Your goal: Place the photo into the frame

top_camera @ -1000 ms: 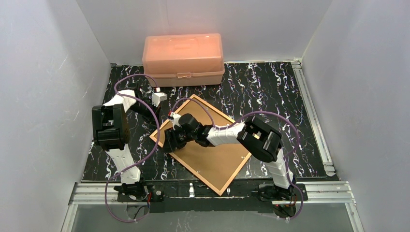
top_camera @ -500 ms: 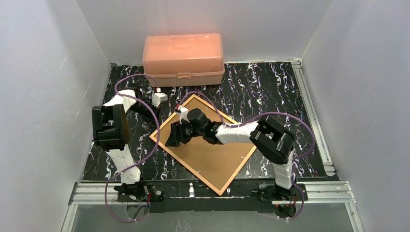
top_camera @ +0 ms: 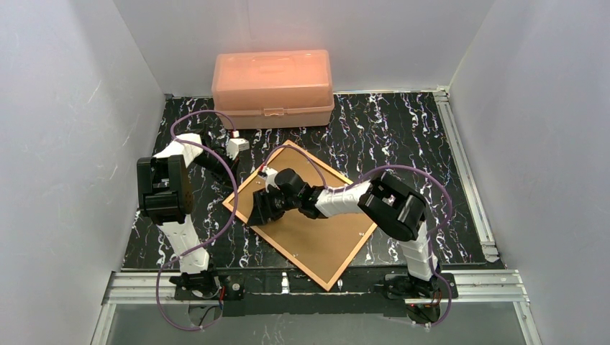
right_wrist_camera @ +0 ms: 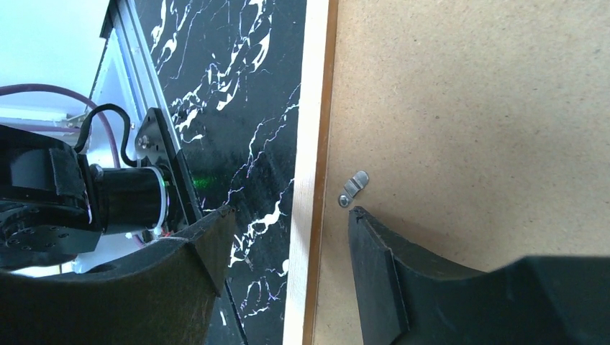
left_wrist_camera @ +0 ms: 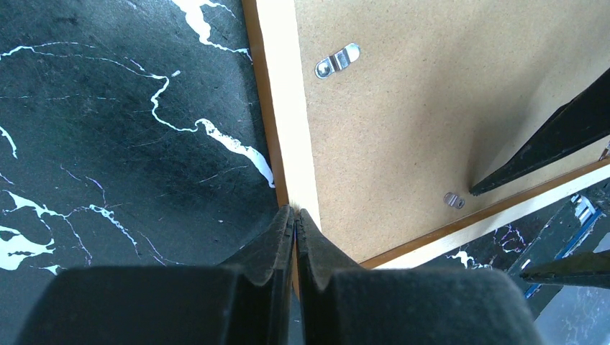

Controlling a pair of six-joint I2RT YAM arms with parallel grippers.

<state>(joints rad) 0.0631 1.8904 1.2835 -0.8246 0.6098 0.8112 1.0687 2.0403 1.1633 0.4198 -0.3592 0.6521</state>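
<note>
The frame [top_camera: 289,144] lies face down at an angle mid-table, with a thin orange-brown border. A brown backing board [top_camera: 320,223] fills its back. The photo is hidden or out of view. My left gripper [top_camera: 236,191] is shut, with its tips [left_wrist_camera: 295,210] on the frame's border [left_wrist_camera: 284,108] at the upper-left edge near the left corner. My right gripper [top_camera: 257,210] is open and empty. It straddles the frame's lower-left edge [right_wrist_camera: 313,108]: one finger [right_wrist_camera: 205,248] over the table, the other [right_wrist_camera: 374,251] over the board beside a metal clip [right_wrist_camera: 354,188].
A pink translucent plastic box [top_camera: 272,79] stands at the back of the black marbled table [top_camera: 403,129]. Metal clips [left_wrist_camera: 337,60] sit along the board's edges. Grey walls close in both sides. The left arm's base [right_wrist_camera: 129,198] is close beyond the frame's edge.
My right gripper shifted a little toward the back right over the board, then came back down to the frame's left edge. The left arm and the frame have not moved.
</note>
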